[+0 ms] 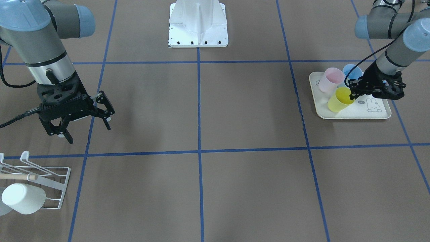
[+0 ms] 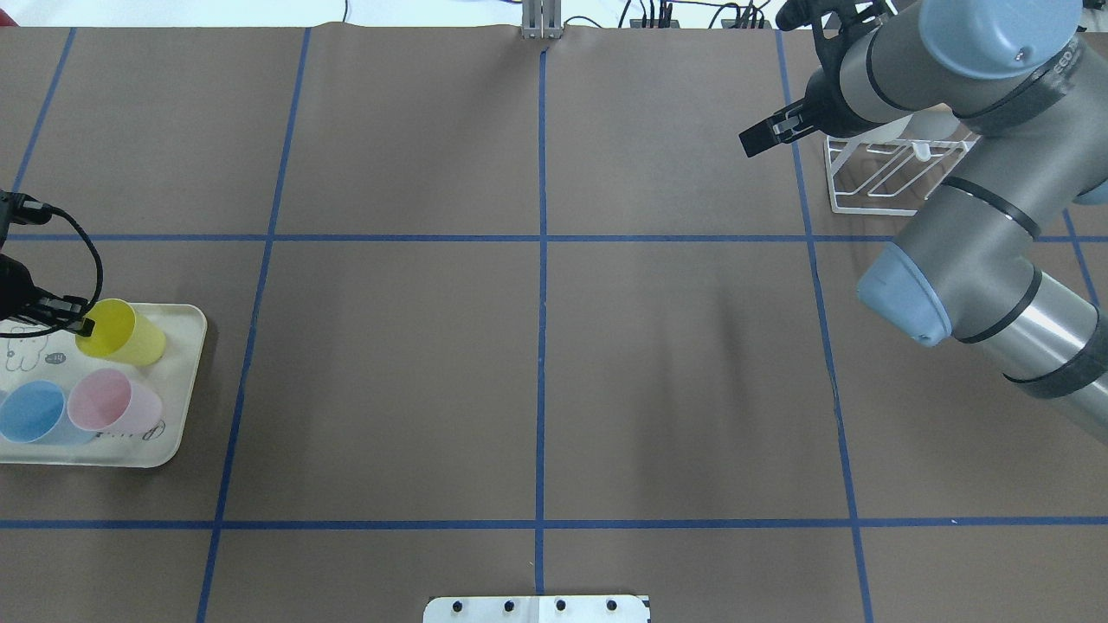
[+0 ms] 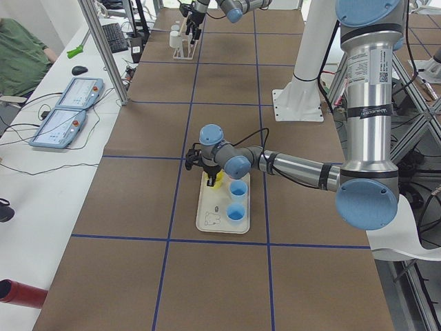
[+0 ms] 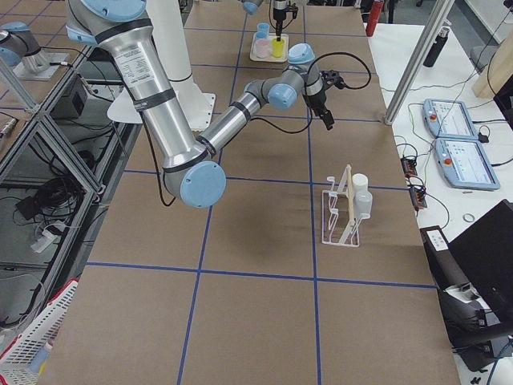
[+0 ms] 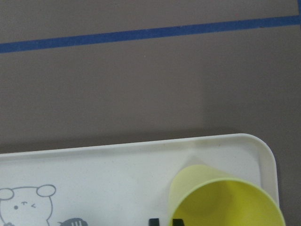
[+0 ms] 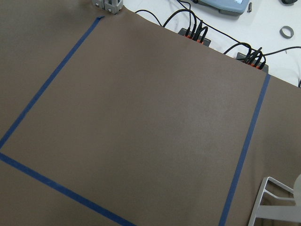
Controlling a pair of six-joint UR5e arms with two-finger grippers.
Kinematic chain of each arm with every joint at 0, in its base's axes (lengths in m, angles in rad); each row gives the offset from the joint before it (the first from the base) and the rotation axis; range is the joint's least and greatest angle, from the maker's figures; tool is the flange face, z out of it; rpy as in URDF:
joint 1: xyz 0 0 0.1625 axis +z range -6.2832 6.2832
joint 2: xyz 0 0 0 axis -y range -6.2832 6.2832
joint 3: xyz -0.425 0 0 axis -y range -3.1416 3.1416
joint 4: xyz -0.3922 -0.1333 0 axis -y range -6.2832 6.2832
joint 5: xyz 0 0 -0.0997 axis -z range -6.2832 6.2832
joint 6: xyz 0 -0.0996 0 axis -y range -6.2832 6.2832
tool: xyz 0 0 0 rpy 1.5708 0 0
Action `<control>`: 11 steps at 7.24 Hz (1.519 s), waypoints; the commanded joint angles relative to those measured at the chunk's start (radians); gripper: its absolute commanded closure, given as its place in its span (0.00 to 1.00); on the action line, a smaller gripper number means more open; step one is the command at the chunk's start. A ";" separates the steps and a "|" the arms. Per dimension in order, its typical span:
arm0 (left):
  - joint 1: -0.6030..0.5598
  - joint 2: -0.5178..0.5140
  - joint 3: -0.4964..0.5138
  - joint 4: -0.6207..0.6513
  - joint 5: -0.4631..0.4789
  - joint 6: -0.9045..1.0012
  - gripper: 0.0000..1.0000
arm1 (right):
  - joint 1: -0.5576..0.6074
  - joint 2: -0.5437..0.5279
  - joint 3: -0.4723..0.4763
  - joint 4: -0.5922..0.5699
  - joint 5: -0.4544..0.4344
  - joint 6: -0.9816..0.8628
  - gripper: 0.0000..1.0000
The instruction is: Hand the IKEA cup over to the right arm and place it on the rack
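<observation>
Yellow cup point(image 1: 340, 101) stands mouth-up on tray point(image 1: 356, 116) at the L end of the bench point(image 1: 235, 174), in the tray corner twd the middle. Pink cup point(image 1: 328, 80) & blue cup point(image 1: 352, 70) are just beside it.

L hand point(image 1: 351, 93) is right on it from above, tips at the rim on the side away from the middle. One tip seems inside the wall, one outside. Wrist view cuts the tips off, so can't tell if pinching or only straddling.

Cup's long axis is vertical, so next move is prob. a straight lift by the rim, then a carry twd the middle.

R hand point(image 1: 88, 129) is well apart across the bench, fingers spread, nothing in it. It hovers near rack point(image 1: 55, 183), which already carries a white cup point(image 1: 23, 199). L hand is far nearer; handover not yet begun.
</observation>
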 commanded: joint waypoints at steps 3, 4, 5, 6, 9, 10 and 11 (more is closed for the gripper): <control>-0.102 -0.021 -0.054 0.030 -0.114 -0.015 1.00 | -0.014 0.012 -0.013 0.130 -0.014 -0.006 0.01; -0.163 -0.053 -0.084 0.083 -0.117 -0.017 1.00 | -0.021 0.012 -0.013 0.219 -0.036 0.003 0.04; -0.186 -0.121 -0.120 0.175 -0.129 -0.091 1.00 | -0.041 0.020 -0.019 0.303 -0.070 0.007 0.01; -0.186 -0.189 -0.135 0.188 -0.144 -0.230 1.00 | -0.060 0.073 -0.033 0.315 -0.077 0.000 0.01; -0.186 -0.338 -0.144 0.181 -0.293 -0.519 1.00 | -0.153 0.103 -0.045 0.401 -0.292 -0.006 0.01; -0.185 -0.402 -0.144 0.176 -0.321 -0.638 1.00 | -0.185 0.112 -0.082 0.563 -0.314 -0.007 0.01; -0.185 -0.477 -0.143 0.176 -0.353 -0.769 1.00 | -0.231 0.115 -0.098 0.673 -0.317 -0.039 0.01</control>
